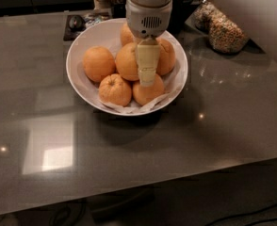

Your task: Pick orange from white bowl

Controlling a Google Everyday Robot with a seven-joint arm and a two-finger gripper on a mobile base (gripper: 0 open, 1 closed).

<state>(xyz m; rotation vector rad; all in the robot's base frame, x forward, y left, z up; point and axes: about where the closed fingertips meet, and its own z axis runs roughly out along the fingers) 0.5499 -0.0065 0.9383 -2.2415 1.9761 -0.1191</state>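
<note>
"White glossy bowl (pixel 77 55), round, shallow, lined with crumpled paper, on a grey polished table (pixel 129 145). Where is the orange (pixel 126 62)?"

"Mid-bowl, smooth and round, among other fruit. The cream plastic gripper (pixel 148 79) hangs just beside its right flank. Apart or together: cannot tell."

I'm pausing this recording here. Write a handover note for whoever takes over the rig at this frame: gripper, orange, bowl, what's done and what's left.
Gripper: pointing down over the middle of the white bowl, overlapping the right edge of the orange in this view. Contact cannot be judged.
Orange: sits in the bowl among the other oranges, not lifted.
Bowl: on the grey table, with a cereal jar off to its right in the picture.
Done: approach to the bowl.
Left: grasp the orange and lift it clear of the bowl.
</note>
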